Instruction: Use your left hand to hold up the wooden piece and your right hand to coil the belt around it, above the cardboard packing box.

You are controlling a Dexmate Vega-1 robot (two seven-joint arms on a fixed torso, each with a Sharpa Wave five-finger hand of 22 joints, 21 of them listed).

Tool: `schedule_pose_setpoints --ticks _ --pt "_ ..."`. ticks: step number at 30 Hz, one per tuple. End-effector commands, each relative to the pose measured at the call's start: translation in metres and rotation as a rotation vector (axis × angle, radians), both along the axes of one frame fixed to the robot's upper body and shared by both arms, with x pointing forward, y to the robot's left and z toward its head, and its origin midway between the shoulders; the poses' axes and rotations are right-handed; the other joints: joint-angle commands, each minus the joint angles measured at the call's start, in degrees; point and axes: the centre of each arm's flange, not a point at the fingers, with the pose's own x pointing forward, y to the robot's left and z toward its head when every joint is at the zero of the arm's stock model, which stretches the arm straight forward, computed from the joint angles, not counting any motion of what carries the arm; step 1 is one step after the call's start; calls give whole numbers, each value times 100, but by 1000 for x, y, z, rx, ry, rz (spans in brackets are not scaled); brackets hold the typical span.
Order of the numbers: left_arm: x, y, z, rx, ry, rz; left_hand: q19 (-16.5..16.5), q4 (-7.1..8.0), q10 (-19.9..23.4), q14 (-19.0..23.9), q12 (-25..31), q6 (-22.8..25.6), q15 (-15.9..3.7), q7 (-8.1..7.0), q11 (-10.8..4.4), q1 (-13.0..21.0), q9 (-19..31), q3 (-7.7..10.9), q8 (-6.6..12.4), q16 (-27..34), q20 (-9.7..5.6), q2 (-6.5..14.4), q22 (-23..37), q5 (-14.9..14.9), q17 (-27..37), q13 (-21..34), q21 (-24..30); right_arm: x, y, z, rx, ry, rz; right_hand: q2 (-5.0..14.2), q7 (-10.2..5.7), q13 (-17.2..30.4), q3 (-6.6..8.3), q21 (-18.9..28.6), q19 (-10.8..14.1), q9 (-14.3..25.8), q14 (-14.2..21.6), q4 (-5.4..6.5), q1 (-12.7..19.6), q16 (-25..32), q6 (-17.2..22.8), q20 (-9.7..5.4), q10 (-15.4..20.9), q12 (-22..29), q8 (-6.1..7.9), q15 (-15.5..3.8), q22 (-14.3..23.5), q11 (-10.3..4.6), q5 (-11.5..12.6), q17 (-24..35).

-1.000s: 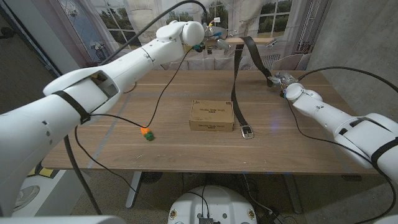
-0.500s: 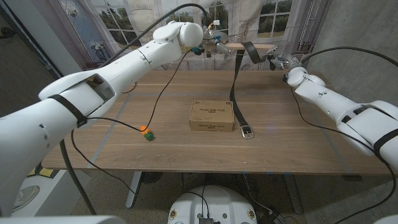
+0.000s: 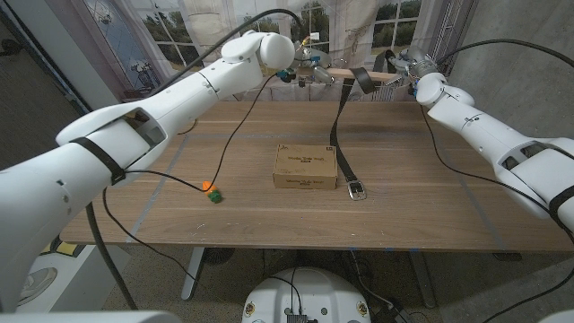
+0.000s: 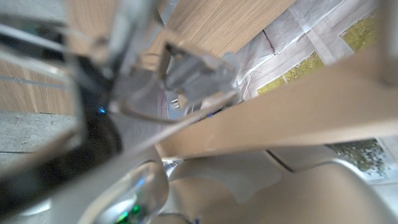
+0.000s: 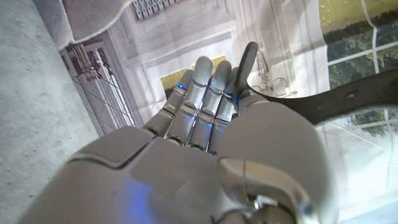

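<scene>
The dark, limp leather belt (image 3: pixel 339 126) drapes over the pale wooden piece (image 3: pixel 345 74) gripped aloft by the left hand (image 3: pixel 309 66); it is pliant, best pinched flat. The right hand (image 3: pixel 405 65) pinches its free end. The buckle (image 3: pixel 356 190) rests on the surface beside the cardboard packing box (image 3: pixel 305 168). The left wrist view is blurred.

A small orange and green block (image 3: pixel 212 192) sits on the wooden tabletop (image 3: pixel 161 211), near its left side.
</scene>
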Motion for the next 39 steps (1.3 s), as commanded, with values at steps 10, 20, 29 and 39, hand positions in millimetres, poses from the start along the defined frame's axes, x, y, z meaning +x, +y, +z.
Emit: schedule_pose_setpoints --ticks 10,20,29,39 --pt "15 -5 -20 63 88 32 -44 -8 -10 4 5 9 10 -24 -63 4 -40 36 40 -29 -189 -55 -20 72 -10 21 84 -34 28 50 55 -166 114 243 -183 377 3 133 -146 390 -108 241 59 -18 -370 -231 -375 125 192 -771 -32 -320 108 40" --pt "22 -4 -26 70 113 40 -55 -4 -29 -19 6 -17 10 -24 -70 -1 -60 45 65 -60 -191 -71 -154 115 -40 21 88 -44 32 61 198 -265 230 216 -104 319 31 205 -133 413 -118 197 122 35 -284 -262 -287 124 257 -781 -46 -236 148 62" --pt "31 -2 -28 81 112 64 -71 3 -32 14 8 -33 6 -22 -77 -11 -84 53 88 -39 -193 -81 -217 148 -26 22 127 -62 28 70 348 -304 427 210 -107 297 34 248 -123 379 -104 192 136 63 -268 -270 -272 119 254 -779 -59 -238 163 60" --pt "44 1 -25 73 119 85 -88 4 -30 3 10 -43 11 -23 -74 -17 -97 58 112 -76 -195 -79 -253 166 -72 21 169 -84 18 76 412 -351 534 203 -116 273 36 295 -125 348 -92 186 152 92 -250 -276 -244 119 255 -779 -76 -224 177 57"
